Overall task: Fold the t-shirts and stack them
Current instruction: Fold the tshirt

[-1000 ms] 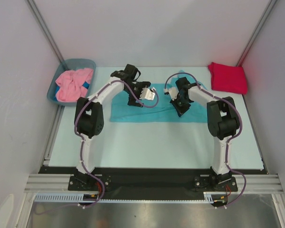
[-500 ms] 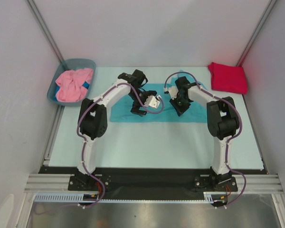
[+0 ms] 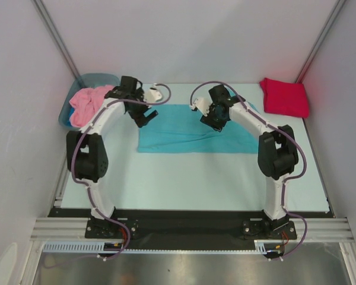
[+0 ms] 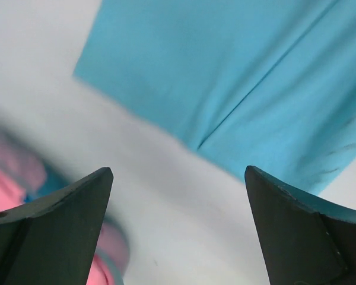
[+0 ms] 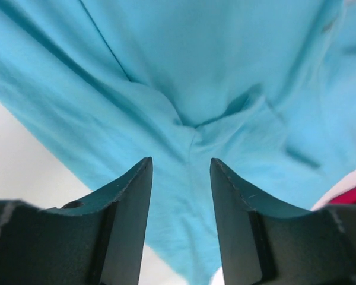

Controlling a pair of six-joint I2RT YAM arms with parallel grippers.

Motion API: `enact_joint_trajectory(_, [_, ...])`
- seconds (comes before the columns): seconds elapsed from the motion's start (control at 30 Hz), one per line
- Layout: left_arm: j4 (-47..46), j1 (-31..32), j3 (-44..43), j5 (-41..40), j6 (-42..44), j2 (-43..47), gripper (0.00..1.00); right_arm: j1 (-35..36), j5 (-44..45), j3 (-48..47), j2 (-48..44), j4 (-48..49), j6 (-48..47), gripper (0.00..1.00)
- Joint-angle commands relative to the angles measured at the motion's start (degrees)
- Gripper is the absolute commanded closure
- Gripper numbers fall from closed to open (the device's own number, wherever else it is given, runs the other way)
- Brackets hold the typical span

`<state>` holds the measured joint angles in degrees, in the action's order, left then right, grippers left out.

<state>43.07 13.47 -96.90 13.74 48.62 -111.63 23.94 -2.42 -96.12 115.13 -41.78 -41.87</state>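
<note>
The turquoise t-shirt [image 3: 190, 133], soft and light, lies flat just beyond the part-spread jaws of the right gripper [image 5: 181, 160]; I would pinch it at an edge. The left gripper [image 4: 178, 172] has its jaws spread wide and empty.

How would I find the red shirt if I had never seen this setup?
Look at the pale table, then its far right corner. The red t-shirt lies there, folded into a neat block. The turquoise t-shirt is spread flat mid-table and the pink t-shirt is crumpled in a tub at the far left; only the red one is a compact block.
</note>
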Motion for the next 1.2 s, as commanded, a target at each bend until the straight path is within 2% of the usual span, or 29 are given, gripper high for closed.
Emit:
enact_joint_trajectory(0.0, [-7.12, -3.70, 6.19, -8.02, -10.90, 7.30, 0.00, 1.54, -0.92, -3.55, 2.45, -2.16, -9.80, 0.52])
enact_joint_trajectory(0.17, [-8.53, -7.49, 15.23, -8.20, -12.50, 12.57, 0.00, 3.56, -1.19, -5.74, 5.89, -1.90, -14.99, 0.53])
enact_joint_trajectory(0.27, [-9.49, -8.02, 17.44, -9.07, -11.71, 15.04, 0.00, 4.09, -1.72, -7.94, 8.25, -2.87, -17.45, 0.53])
enact_joint_trajectory(0.5, [-9.49, -8.11, 16.05, -8.64, -12.85, 15.04, 0.00, 5.06, -1.28, -11.99, 11.25, -3.48, -17.64, 0.52])
enact_joint_trajectory(1.17, [-8.97, -8.03, 11.56, -7.93, -14.08, 11.35, 0.00, 6.82, -1.36, -10.14, 11.17, -3.31, -15.17, 0.51])
